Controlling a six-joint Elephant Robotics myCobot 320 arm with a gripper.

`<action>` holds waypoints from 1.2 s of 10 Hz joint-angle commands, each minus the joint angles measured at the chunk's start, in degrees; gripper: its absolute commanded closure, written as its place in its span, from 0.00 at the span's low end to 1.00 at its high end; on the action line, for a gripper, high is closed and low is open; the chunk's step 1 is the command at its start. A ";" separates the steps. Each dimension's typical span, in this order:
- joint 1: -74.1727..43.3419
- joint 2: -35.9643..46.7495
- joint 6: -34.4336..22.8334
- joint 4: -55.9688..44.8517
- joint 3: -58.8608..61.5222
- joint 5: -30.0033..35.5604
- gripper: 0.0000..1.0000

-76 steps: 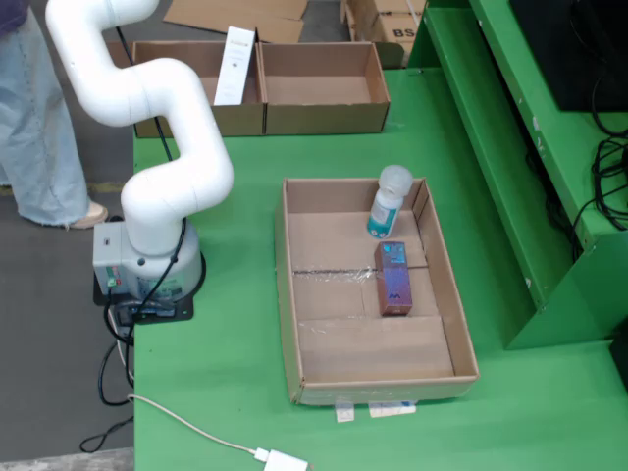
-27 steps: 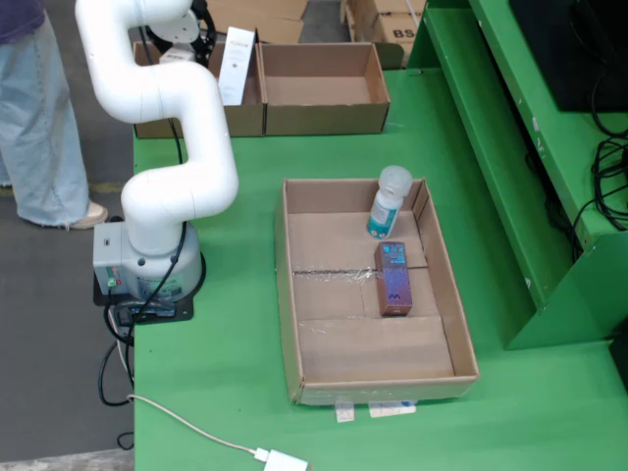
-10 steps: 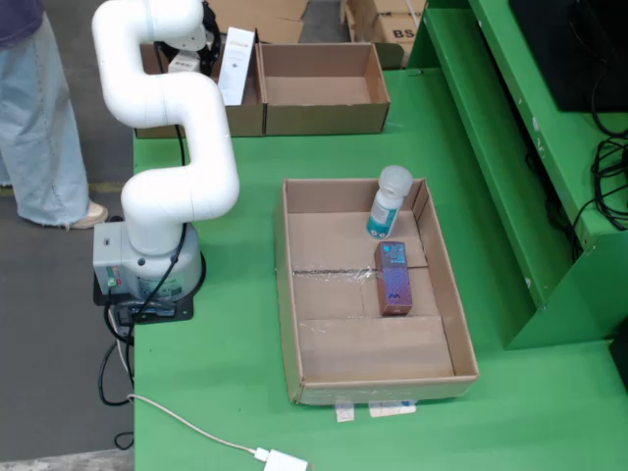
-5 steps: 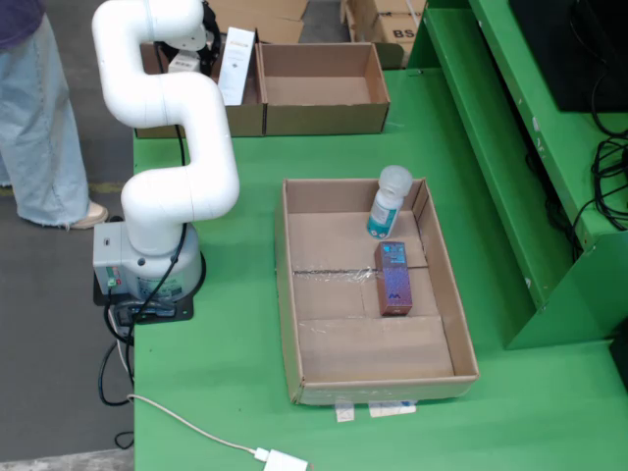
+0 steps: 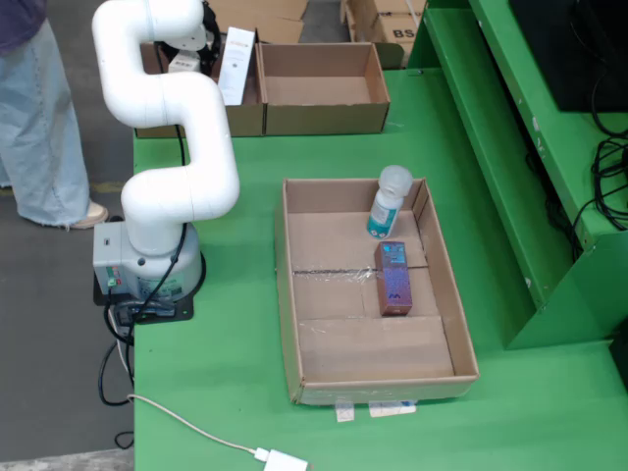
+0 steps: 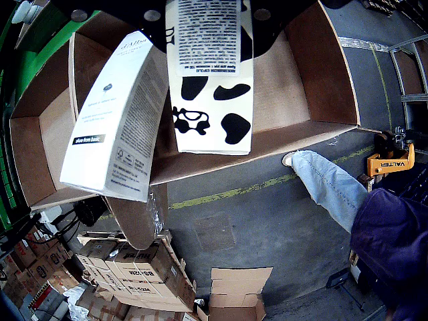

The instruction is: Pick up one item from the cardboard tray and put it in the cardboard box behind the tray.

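In the fixed view my gripper (image 5: 184,54) hangs over the left cardboard box (image 5: 240,120) behind the tray. In the wrist view the gripper (image 6: 208,13) is shut on a white carton with black cow patches (image 6: 210,87), which hangs down into that box (image 6: 314,73). A tall white carton (image 6: 114,114) leans inside the same box (image 5: 235,64), just beside the held one. The cardboard tray (image 5: 287,294) lies in the middle of the green table. It holds a clear bottle with a blue label (image 5: 386,201) and a purple box (image 5: 394,278).
An empty second cardboard box (image 5: 324,118) adjoins the left one on its right. A person in jeans (image 5: 39,118) stands left of the table, also in the wrist view (image 6: 328,187). A green shelf frame (image 5: 510,147) borders the right. A white cable and plug (image 5: 280,459) lie near the front edge.
Over the older frames the arm swung down and in over the back left box. In the last second nothing has visibly moved.
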 commanded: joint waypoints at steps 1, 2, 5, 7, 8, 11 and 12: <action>-0.37 1.55 0.28 0.59 1.66 -0.05 0.90; -0.37 1.55 0.28 0.59 1.66 -0.05 0.80; -0.37 1.55 0.28 0.59 1.66 -0.05 0.50; -0.37 1.55 0.28 0.59 1.66 -0.05 0.30; -0.37 1.55 0.28 0.59 1.66 -0.05 0.20; -0.37 1.55 0.28 0.59 1.66 -0.05 0.00; -0.37 1.55 0.28 0.59 1.66 -0.05 0.00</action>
